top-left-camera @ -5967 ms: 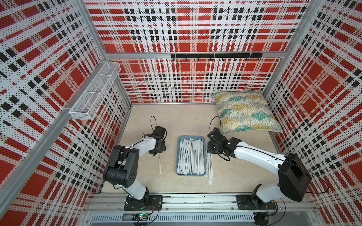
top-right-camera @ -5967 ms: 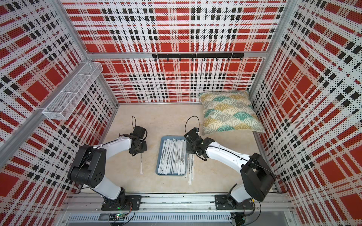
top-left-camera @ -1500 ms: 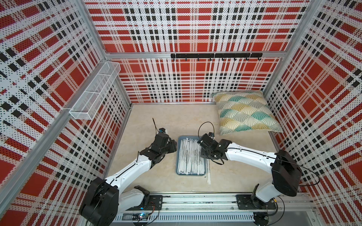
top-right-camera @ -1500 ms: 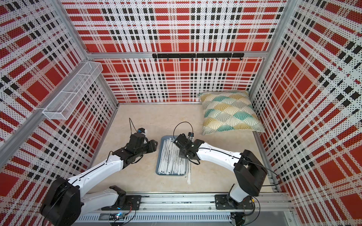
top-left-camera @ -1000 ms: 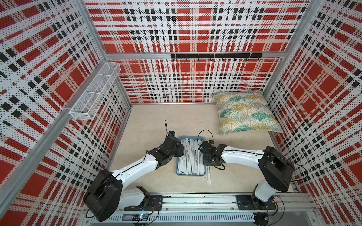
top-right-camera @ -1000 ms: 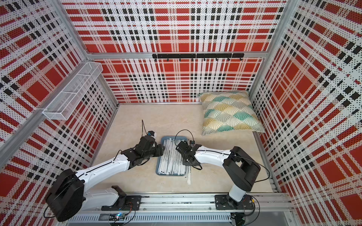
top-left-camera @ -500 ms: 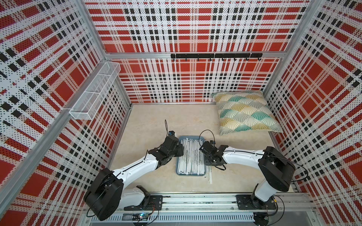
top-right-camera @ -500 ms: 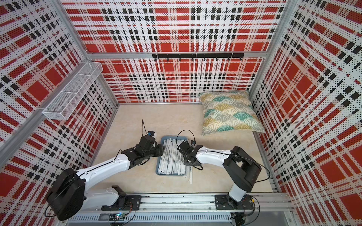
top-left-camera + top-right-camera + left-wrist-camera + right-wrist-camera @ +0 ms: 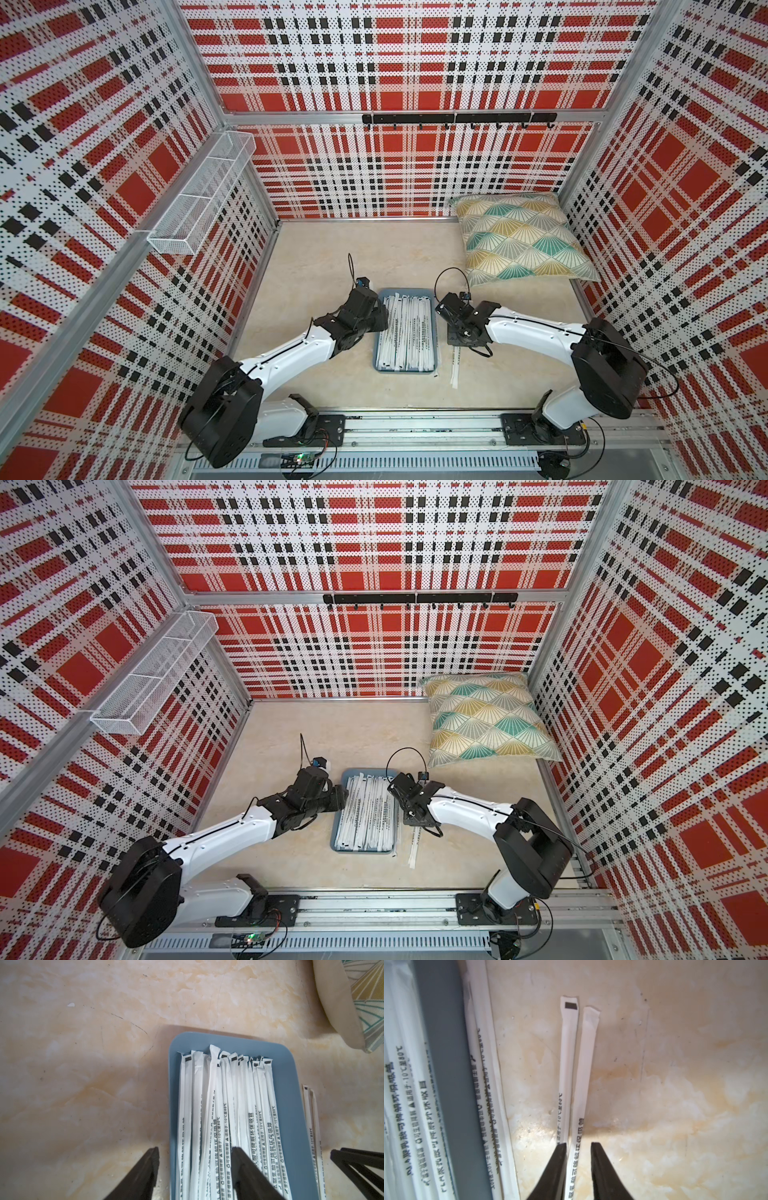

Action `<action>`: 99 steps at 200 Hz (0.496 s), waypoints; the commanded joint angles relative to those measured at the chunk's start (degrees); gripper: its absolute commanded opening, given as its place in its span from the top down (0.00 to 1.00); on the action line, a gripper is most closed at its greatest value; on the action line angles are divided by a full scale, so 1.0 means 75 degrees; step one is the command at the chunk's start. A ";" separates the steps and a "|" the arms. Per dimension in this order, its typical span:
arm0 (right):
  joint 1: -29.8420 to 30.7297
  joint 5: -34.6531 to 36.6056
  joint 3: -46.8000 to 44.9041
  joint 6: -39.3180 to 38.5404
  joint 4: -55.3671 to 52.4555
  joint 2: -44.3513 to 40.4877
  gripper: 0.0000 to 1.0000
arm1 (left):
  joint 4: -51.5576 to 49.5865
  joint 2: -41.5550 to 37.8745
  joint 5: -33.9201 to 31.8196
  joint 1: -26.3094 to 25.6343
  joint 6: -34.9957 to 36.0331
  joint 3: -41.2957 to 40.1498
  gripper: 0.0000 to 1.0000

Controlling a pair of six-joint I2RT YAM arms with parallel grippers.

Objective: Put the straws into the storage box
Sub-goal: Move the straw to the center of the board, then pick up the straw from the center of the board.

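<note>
Right hand (image 9: 578,1147) narrow, flanking loose straw (image 9: 586,1059) on surface (image 9: 675,1084), not pinching yet; second straw (image 9: 566,1053) just beside. Storage box (image 9: 446,1064) alongside hand, holding most straws (image 9: 402,1084). Left hand (image 9: 194,1150) wide, empty, astride box rim. We judge wrappers light, flimsy, slippery: pinch near middle.

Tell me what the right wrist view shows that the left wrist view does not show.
Only right wrist: one loose straw between the slightly parted jaws of the right gripper; more straws against the outer wall of the storage box. Only left wrist: the open left gripper astride the box's other long wall; the pillow. Both: the box, the straws inside it, two loose straws on the table.
</note>
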 commanded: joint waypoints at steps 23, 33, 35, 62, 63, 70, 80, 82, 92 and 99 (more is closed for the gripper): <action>-0.0028 -0.0368 -0.0558 0.0329 0.0565 0.0041 0.72 | 0.0181 0.0030 -0.0047 0.0042 0.0048 0.0060 0.40; -0.0040 -0.0369 -0.0617 0.0361 0.0653 0.0132 0.72 | 0.0190 0.0038 -0.0038 0.0042 0.0036 0.0060 0.40; -0.0040 -0.0378 -0.0629 0.0365 0.0674 0.0147 0.72 | 0.0196 0.0037 -0.0037 0.0042 0.0034 0.0055 0.40; -0.0085 -0.0393 -0.0784 0.0402 0.0901 0.0229 0.72 | 0.0208 0.0024 -0.0051 0.0025 0.0048 0.0031 0.40; -0.0091 -0.0393 -0.0791 0.0402 0.0904 0.0231 0.72 | 0.0203 0.0027 -0.0046 0.0028 0.0043 0.0031 0.40; -0.0103 -0.0393 -0.0815 0.0402 0.0905 0.0257 0.72 | 0.0208 0.0029 -0.0053 0.0027 0.0057 0.0017 0.40; -0.0117 -0.0330 -0.0803 0.0392 0.0897 0.0224 0.72 | 0.0202 0.0008 -0.0059 0.0021 0.0043 0.0007 0.40; -0.0115 -0.0324 -0.0790 0.0385 0.0876 0.0214 0.72 | 0.0208 0.0001 -0.0060 0.0019 0.0047 0.0007 0.40; -0.0122 -0.0251 -0.0650 0.0342 0.0769 0.0136 0.72 | 0.0199 0.0016 -0.0050 0.0027 0.0048 0.0007 0.40; -0.0122 -0.0207 -0.0485 0.0283 0.0648 0.0094 0.72 | 0.0193 -0.0014 -0.0052 0.0029 0.0048 0.0007 0.40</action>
